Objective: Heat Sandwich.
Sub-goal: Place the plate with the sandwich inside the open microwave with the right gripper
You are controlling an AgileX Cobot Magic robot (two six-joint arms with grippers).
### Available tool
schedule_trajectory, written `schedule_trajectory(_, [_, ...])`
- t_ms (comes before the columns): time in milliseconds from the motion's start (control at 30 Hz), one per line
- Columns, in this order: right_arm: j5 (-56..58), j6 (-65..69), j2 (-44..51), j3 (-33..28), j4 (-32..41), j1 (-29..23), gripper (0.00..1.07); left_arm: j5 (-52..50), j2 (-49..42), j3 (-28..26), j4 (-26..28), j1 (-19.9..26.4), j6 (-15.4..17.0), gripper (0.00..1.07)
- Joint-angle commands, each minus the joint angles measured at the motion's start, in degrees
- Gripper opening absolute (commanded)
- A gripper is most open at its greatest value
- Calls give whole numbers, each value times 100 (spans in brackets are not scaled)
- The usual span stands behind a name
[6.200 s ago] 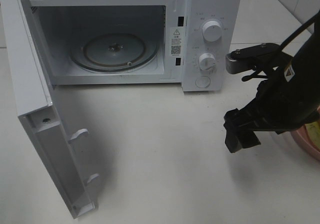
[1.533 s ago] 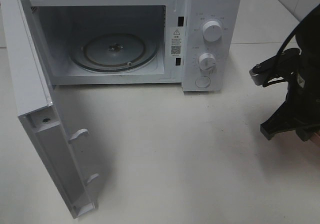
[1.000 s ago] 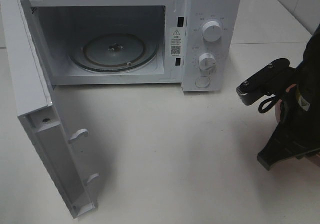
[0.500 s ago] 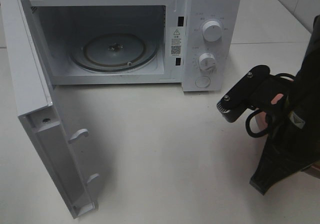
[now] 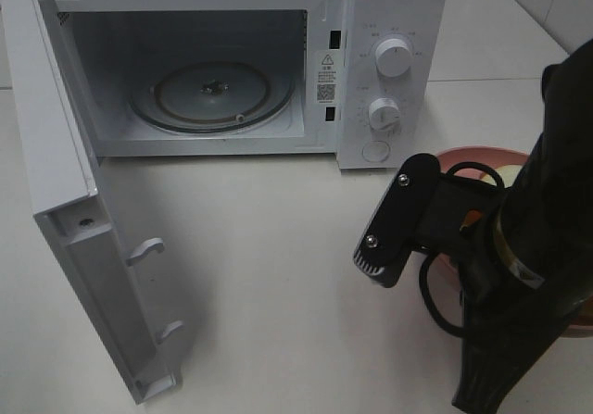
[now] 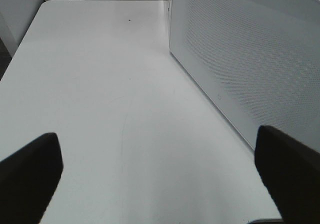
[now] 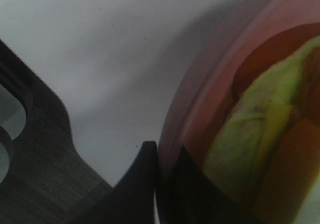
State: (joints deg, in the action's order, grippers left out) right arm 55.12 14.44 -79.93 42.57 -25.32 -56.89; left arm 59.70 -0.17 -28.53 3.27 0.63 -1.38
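Note:
The sandwich (image 7: pixel 250 129), pale bread with yellow-green filling, lies on a round pink plate (image 7: pixel 200 98). My right gripper (image 7: pixel 159 176) is shut on the plate's rim, one finger on each side of it. In the exterior high view the plate (image 5: pixel 463 156) hangs right of the microwave (image 5: pixel 389 25), mostly hidden behind my right arm (image 5: pixel 523 247); a pale sliver of the sandwich (image 5: pixel 512 167) shows. The microwave's door (image 5: pixel 69 201) stands wide open and its glass turntable (image 5: pixel 211 94) is bare. My left gripper (image 6: pixel 156 139) is open over bare table, holding nothing.
The microwave's perforated door rises close beside my left gripper. The white table (image 5: pixel 278 247) stretches in front of the oven. Two control knobs (image 5: pixel 393 58) sit on the microwave's right panel. The open door juts toward the front left.
My right arm has swung left and forward from the right edge, bringing the pink plate into view in front of the microwave's control panel. The left gripper stays open.

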Motion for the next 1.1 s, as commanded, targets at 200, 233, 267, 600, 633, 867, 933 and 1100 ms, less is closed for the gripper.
schedule_trajectory(200, [-120, -602, 52, -29, -298, -183, 0, -40, -155, 17, 46, 6, 6, 100])
schedule_trajectory(233, [-160, -819, 52, -29, -304, -183, 0, -40, -155, 17, 46, 6, 6, 100])
schedule_trajectory(267, [-201, -928, 52, -29, -304, -183, 0, -40, -155, 17, 46, 6, 6, 100])
schedule_trajectory(600, [-544, -1868, 52, -29, -309, -183, 1, -40, -155, 17, 46, 6, 6, 100])
schedule_trajectory(633, [-544, -1868, 52, -29, -309, -183, 1, -40, -155, 17, 46, 6, 6, 100])
schedule_trajectory(867, [-768, -2452, 52, -29, -309, -183, 2, -40, -155, 17, 46, 6, 6, 100])
schedule_trajectory(933, [-791, -2532, 52, -29, -309, -183, 2, -40, -155, 17, 46, 6, 6, 100])
schedule_trajectory(1100, [-917, -2871, 52, -29, -309, -183, 3, -40, -155, 17, 46, 6, 6, 100])
